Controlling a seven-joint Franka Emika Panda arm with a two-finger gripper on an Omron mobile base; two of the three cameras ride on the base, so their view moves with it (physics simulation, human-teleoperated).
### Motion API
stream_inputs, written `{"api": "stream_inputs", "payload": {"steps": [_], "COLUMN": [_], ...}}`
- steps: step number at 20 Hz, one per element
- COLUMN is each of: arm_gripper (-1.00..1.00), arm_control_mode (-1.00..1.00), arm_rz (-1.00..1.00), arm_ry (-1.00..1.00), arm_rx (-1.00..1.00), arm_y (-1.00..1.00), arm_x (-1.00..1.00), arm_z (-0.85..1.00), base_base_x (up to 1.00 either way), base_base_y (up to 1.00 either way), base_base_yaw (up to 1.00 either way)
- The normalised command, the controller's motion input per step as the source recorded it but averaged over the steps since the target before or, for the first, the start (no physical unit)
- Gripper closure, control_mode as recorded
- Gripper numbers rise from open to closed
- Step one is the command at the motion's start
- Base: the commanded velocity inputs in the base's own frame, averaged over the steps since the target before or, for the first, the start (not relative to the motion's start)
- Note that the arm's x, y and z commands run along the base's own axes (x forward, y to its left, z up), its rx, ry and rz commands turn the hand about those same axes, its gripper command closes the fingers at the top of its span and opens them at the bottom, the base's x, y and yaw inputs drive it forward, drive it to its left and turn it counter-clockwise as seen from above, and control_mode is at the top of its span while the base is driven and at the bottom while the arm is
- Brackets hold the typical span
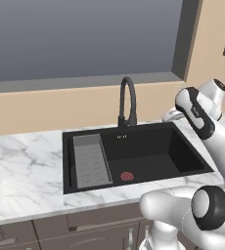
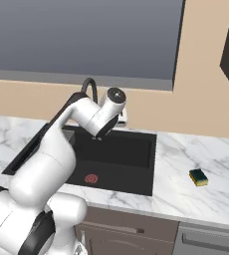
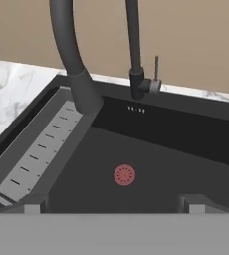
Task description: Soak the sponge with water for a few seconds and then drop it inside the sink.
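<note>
With sponge [image 2: 198,177] lying untouched on counter [image 2: 206,199] right of sink [image 2: 136,187], no water running from faucet [image 3: 69,55], claw [image 3: 114,206] spread empty above basin: nothing done, fetching, soaking, dropping all left.

beige wall [image 1: 46,110] under a wide grey window [image 1: 80,36] (deep sill), white marble counter [image 1: 21,171], brown cabinets [image 1: 60,229] below.

The left base view looks forward and down from behind the arm's left, taking in the sink [image 1: 134,156] and the marble counter [image 1: 21,171]. The right base view faces the same basin from the other side, farther right along the counter. The hand view looks steeply into the sink from close, beside the faucet [image 3: 69,55].
</note>
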Motion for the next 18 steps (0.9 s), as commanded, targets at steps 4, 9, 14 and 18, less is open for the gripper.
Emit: {"api": "stream_inputs", "payload": {"steps": [4,9,14,18], "arm_gripper": [-1.0,-1.0,-1.0,-1.0], "arm_control_mode": [-1.0,-1.0,-1.0,-1.0], "arm_rz": [0.0,0.0,0.0,0.0], "arm_ry": [-0.07,-0.08,-0.09,-0.13], "arm_rx": [0.02,0.03,0.04,0.05], "arm_y": [-0.03,-0.06,-0.09,-0.11], "arm_x": [0.23,0.25,0.23,0.06], "arm_z": [-0.14,-0.18,-0.13,-0.04], "base_base_x": [0.0,0.0,0.0,0.0], "base_base_y": [0.0,0.0,0.0,0.0], "base_base_yaw": [0.0,0.0,0.0,0.0]}}
